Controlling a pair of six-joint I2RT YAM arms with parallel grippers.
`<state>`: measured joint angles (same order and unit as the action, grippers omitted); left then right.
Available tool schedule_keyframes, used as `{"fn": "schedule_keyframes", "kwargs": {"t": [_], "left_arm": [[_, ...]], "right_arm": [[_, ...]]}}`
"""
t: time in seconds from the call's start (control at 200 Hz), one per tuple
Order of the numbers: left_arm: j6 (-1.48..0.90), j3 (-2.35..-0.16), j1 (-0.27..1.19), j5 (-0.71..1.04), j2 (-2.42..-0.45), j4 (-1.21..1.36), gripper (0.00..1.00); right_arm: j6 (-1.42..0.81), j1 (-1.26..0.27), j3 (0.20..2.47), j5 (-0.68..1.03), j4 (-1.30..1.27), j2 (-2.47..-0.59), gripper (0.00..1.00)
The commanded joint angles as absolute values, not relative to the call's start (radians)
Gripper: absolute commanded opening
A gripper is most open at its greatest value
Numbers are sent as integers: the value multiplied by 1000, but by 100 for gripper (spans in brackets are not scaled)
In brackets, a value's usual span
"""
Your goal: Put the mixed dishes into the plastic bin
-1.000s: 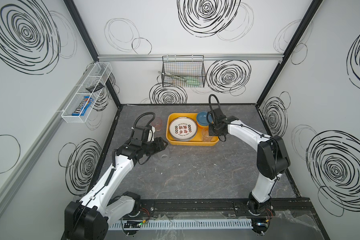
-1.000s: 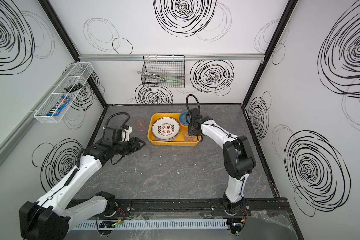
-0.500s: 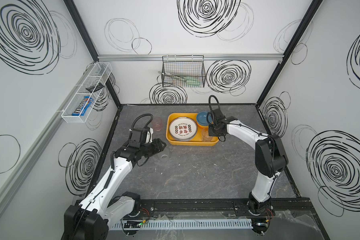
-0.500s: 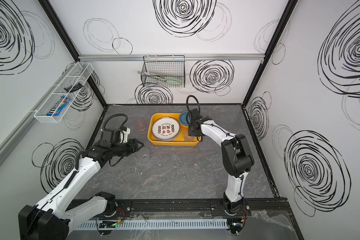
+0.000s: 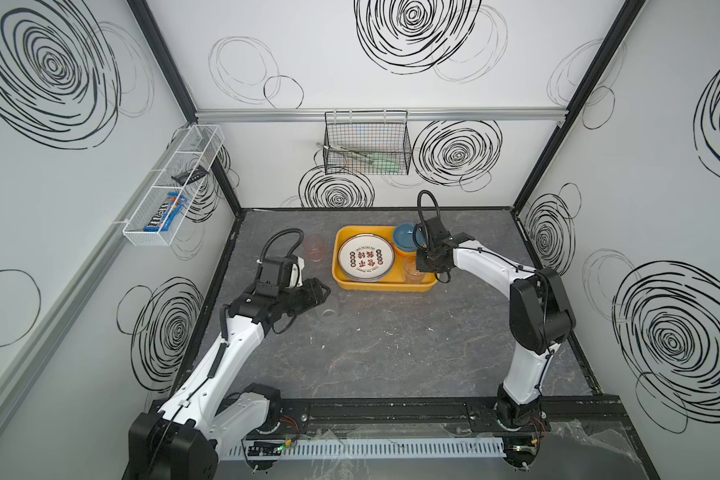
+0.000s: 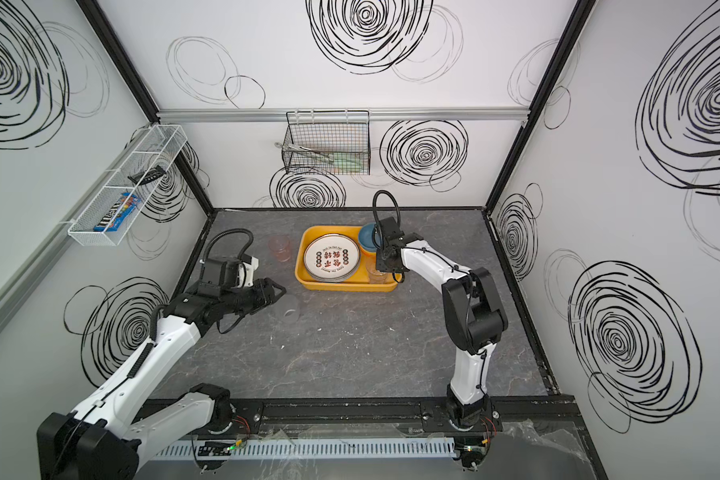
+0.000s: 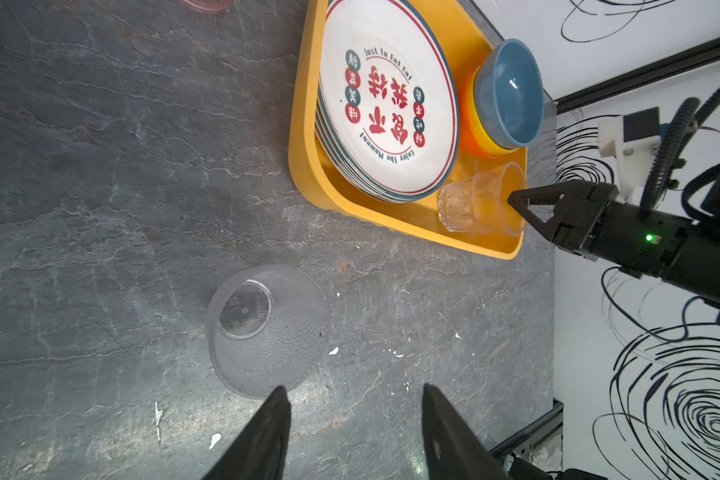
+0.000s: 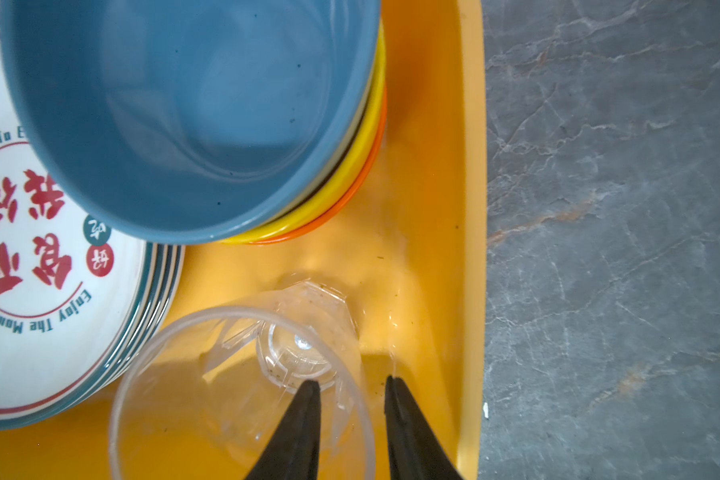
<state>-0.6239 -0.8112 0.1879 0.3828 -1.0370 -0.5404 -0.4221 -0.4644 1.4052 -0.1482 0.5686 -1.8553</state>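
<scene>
Over the last second the right pincer (image 8: 351, 380) has let go. Its jaws now stand apart on either side of the wall of the clear cup (image 8: 233, 374), one finger inside and one outside, neither pressing on it. The left arm has barely shifted.

That cup stands in the near right corner of the plastic bin (image 5: 385, 284), beside the stack of plates (image 5: 365, 257) and the stacked bowls (image 5: 406, 239), blue on top. The step in hand looks like the release of this cup. Next, the right pincer would need to rise straight out so the inner finger does not tip the cup.

Two dishes remain on the worktop (image 5: 391, 353). A pinkish cup (image 5: 313, 247) stands just left of the bin, and a second clear cup (image 7: 267, 328) stands in front of it. The left pincer (image 7: 354, 387) is released, jaws wide and empty, close to this second cup but off to one side. To take it, the pincer would likely have to line up over the rim and then close.
</scene>
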Motion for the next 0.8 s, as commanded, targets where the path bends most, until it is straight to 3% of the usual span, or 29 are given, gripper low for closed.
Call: {"fn": "schedule_keyframes", "kwargs": {"t": [0.0,0.31,0.795], "left_arm": [[-598,-795,172,365,-1016,-560,55],[-592,-748,163,285,-1019,-571,56],[-627,-643,167,212,-1074,-481,52]], "right_arm": [[-430,-463,1421,-156,600,-1787,34],[-430,-471,1403,-94,624,-1655,38],[-318,-628,1120,412,293,-1411,43]]}}
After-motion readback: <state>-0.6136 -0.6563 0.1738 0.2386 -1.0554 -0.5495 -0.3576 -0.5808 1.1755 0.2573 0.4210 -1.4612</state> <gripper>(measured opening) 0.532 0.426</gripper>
